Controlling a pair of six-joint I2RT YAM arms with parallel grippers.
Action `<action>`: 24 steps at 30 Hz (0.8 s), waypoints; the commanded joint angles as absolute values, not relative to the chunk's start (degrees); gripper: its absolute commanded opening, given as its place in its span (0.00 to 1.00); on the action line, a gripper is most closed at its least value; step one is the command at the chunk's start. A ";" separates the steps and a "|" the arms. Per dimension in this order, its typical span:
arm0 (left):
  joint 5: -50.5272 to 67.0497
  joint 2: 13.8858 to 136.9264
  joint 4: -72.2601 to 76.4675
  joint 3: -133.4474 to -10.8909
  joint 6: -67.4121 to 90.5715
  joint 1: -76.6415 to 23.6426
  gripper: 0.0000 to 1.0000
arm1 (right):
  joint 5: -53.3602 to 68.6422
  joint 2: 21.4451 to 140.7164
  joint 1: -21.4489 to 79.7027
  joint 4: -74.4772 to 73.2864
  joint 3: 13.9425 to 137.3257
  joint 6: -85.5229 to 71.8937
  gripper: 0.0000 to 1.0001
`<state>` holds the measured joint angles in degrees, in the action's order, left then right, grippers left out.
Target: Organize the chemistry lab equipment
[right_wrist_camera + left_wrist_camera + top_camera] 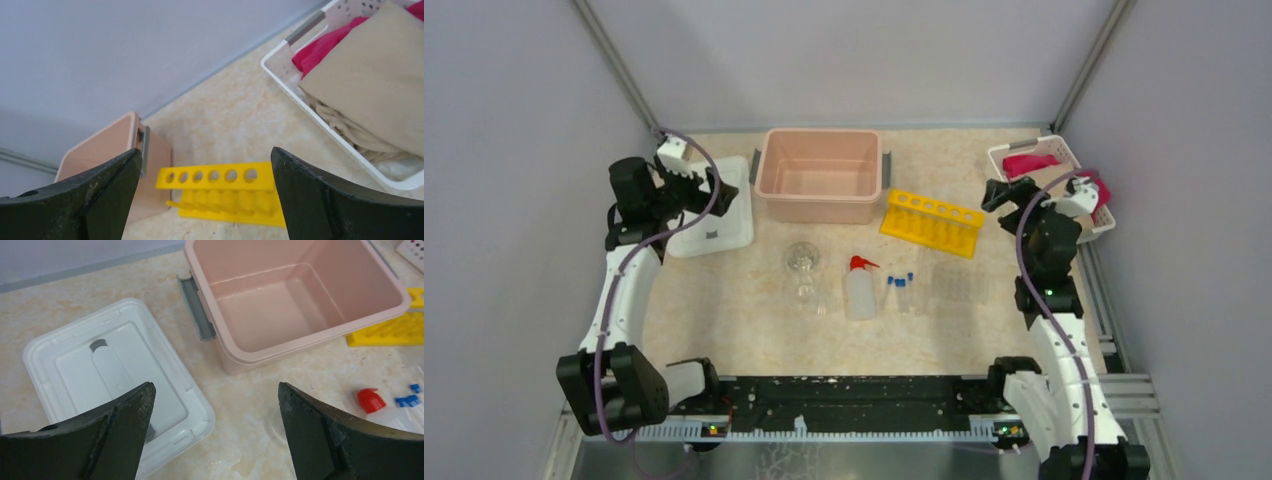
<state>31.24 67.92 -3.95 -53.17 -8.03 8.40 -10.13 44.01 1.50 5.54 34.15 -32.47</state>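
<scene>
The flask (802, 262), squeeze bottle (860, 290) and blue-capped tubes (900, 285) stand apart in a row mid-table. The yellow rack (932, 222) lies behind them, just beside the pink bin (819, 210). The 2 grippers are spread wide and hold nothing: the left gripper (216, 392) over the white lid (75, 355), the right gripper (206, 157) near the basket (285, 70).

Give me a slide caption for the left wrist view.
Open left gripper hovers over a white lid beside the pink bin.

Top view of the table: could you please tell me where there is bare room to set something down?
Bare tabletop lies left of the flask in front of the white lid, and along the near edge. Crowded: flask, squeeze bottle and blue-capped tubes before the yellow rack.
</scene>
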 commanded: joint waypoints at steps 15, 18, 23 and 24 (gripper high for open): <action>23.87 69.31 -32.35 -67.25 -6.48 8.62 0.99 | -17.22 74.35 29.04 -29.97 58.19 -36.40 0.99; 24.26 69.37 -33.51 -67.55 -6.33 8.68 0.99 | -16.67 78.23 29.44 -28.87 57.98 -36.90 0.88; 24.80 68.91 -33.34 -66.83 -6.36 8.63 0.99 | -16.08 82.90 29.40 -25.85 57.97 -37.03 0.70; 25.38 68.76 -33.45 -66.76 -6.64 8.64 0.99 | -16.12 83.79 29.44 -25.34 57.98 -37.01 0.71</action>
<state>25.08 69.58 -32.36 -65.76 -6.87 8.43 -14.92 81.87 28.75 -28.62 55.31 -36.27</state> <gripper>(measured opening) 0.989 0.709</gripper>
